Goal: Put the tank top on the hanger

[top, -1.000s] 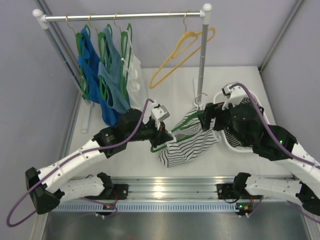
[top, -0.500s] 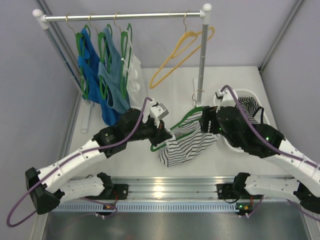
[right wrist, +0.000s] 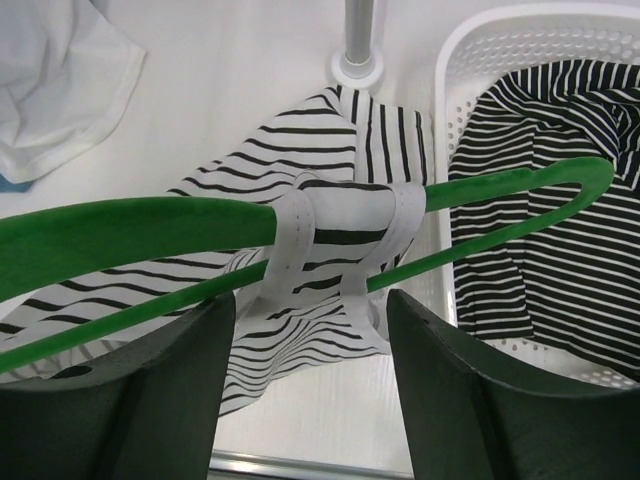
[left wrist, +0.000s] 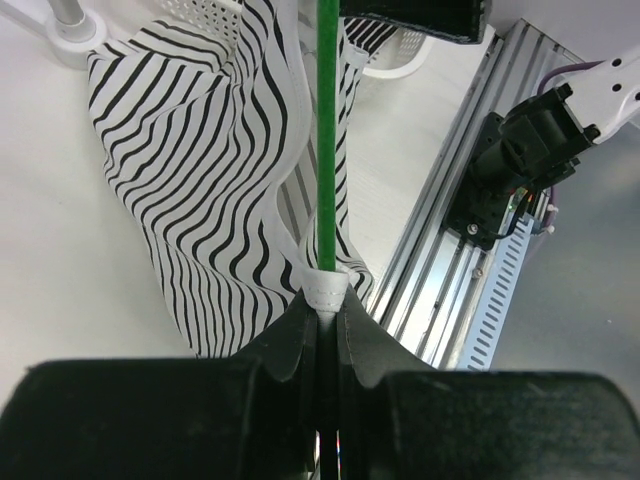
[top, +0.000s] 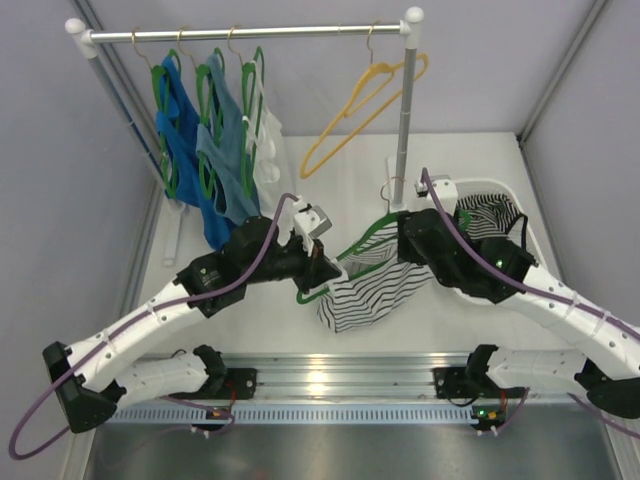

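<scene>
The green hanger (top: 365,238) hangs in the air over the table's middle, with the striped tank top (top: 372,295) draped under it. My left gripper (top: 318,268) is shut on the hanger's left end (left wrist: 327,150), with a white strap edge of the top (left wrist: 190,170) pinched at its tips (left wrist: 325,300). My right gripper (top: 405,240) is open at the hanger's right end. In the right wrist view its fingers stand wide apart (right wrist: 310,300) below the hanger (right wrist: 130,230). One striped strap with white edges loops over the hanger's bars there.
A white basket (top: 505,190) at the right holds another striped garment (right wrist: 560,240). The rack pole's base (right wrist: 357,65) stands just behind the hanger. At the back, the rail (top: 250,33) carries blue tops (top: 215,160), a white top (top: 268,150) and a yellow hanger (top: 360,105).
My right arm has come down a little and turned, keeping its gripper over the hanger's right end. The hanger and top have shifted only slightly. The left gripper keeps its hold.
</scene>
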